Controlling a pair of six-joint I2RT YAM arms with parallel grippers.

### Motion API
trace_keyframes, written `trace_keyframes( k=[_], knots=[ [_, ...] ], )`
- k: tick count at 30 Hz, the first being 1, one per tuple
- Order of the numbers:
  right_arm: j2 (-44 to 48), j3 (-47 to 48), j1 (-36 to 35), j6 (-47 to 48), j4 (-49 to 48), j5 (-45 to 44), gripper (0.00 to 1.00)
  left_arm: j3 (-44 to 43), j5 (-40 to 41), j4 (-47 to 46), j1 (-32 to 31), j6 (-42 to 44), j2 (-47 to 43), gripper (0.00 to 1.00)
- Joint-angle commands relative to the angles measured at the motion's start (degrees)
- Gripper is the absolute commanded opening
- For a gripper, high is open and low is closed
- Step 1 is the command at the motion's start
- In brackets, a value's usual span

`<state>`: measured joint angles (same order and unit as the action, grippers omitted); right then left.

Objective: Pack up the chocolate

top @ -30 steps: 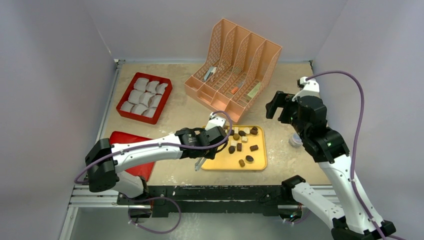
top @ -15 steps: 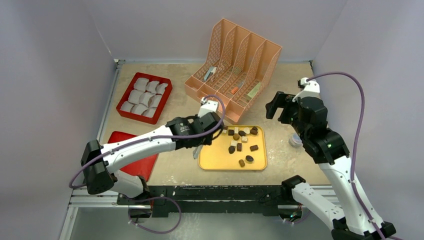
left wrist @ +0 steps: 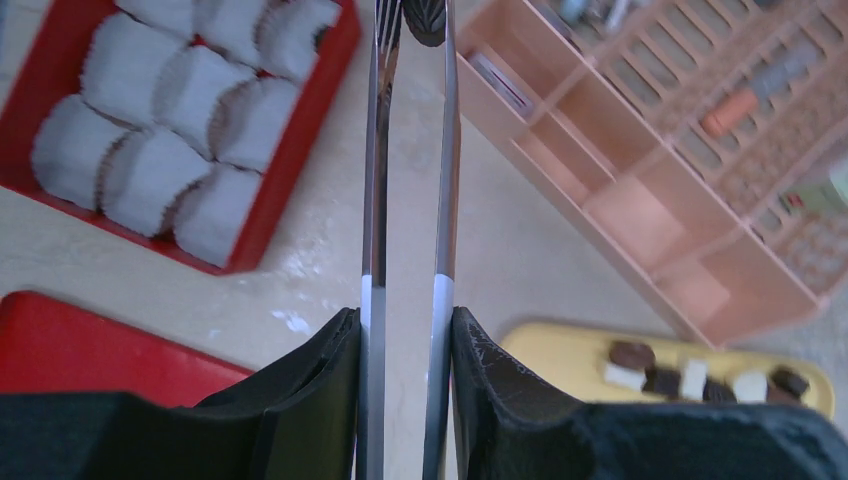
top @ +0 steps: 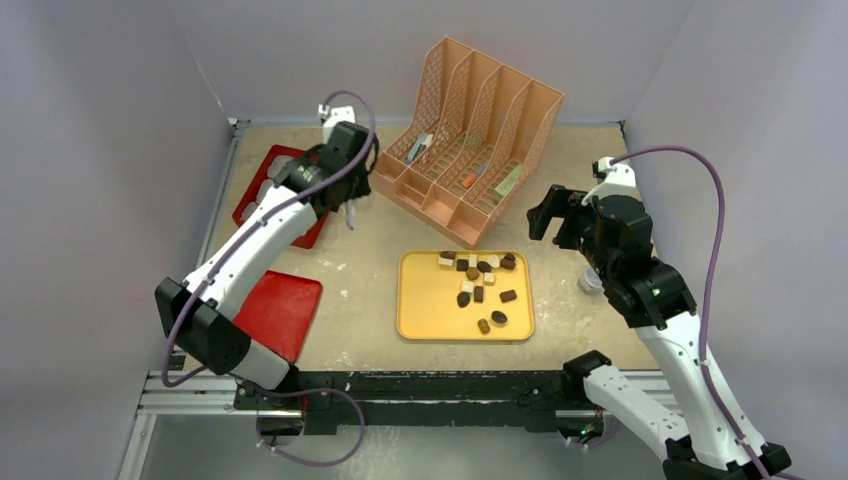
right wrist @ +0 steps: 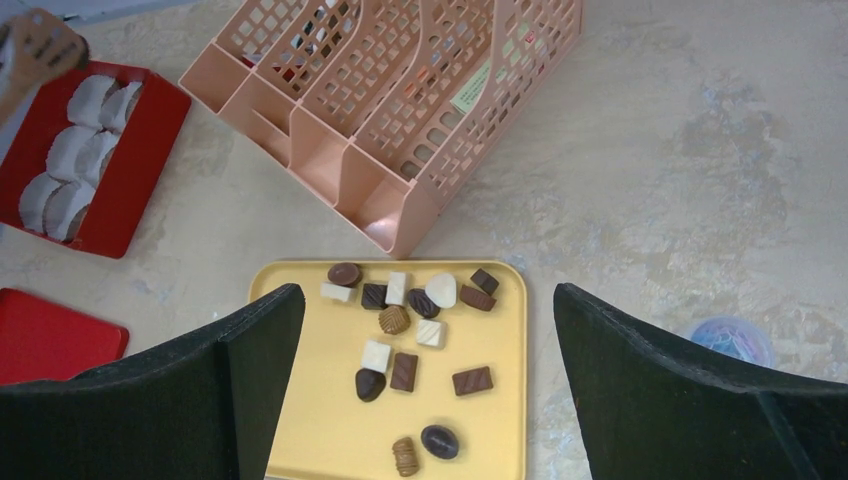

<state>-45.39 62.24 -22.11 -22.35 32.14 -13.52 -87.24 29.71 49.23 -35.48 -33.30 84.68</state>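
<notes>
Several chocolate pieces in dark, caramel and white lie on a yellow tray, which also shows in the right wrist view. My left gripper is shut on metal tweezers. It is beside the red box of white cup liners. The tweezer tips pinch a dark chocolate just right of the box. My right gripper is open and empty. It hangs high above the tray's right side, with the chocolates between its jaws in its own view.
A pink file organizer stands at the back, behind the tray. A red lid lies at the near left. A small bluish cup sits on the table under my right arm.
My left arm has swung from the tray's left edge up and back to the red box, carrying the tweezers. The right arm has barely moved.
</notes>
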Motion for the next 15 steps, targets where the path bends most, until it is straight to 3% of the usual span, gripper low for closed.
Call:
trace_keyframes(
  k=[1, 10, 15],
  knots=[
    [-0.5, 0.6, 0.1, -0.2, -3.3, 1.1, 0.96, -6.6, -1.6, -2.9, 9.1, 3.2, 3.3, 0.21],
    [-2.7, 2.8, 0.1, 0.8, -1.2, 0.7, 0.96, -8.5, -15.3, -8.3, 26.6, 2.3, 10.4, 0.2],
    [-3.8, 3.0, 0.1, 0.9, -1.7, 0.5, 0.96, -8.3, -17.1, -9.0, 31.3, 1.8, 13.0, 0.2]
  ],
)
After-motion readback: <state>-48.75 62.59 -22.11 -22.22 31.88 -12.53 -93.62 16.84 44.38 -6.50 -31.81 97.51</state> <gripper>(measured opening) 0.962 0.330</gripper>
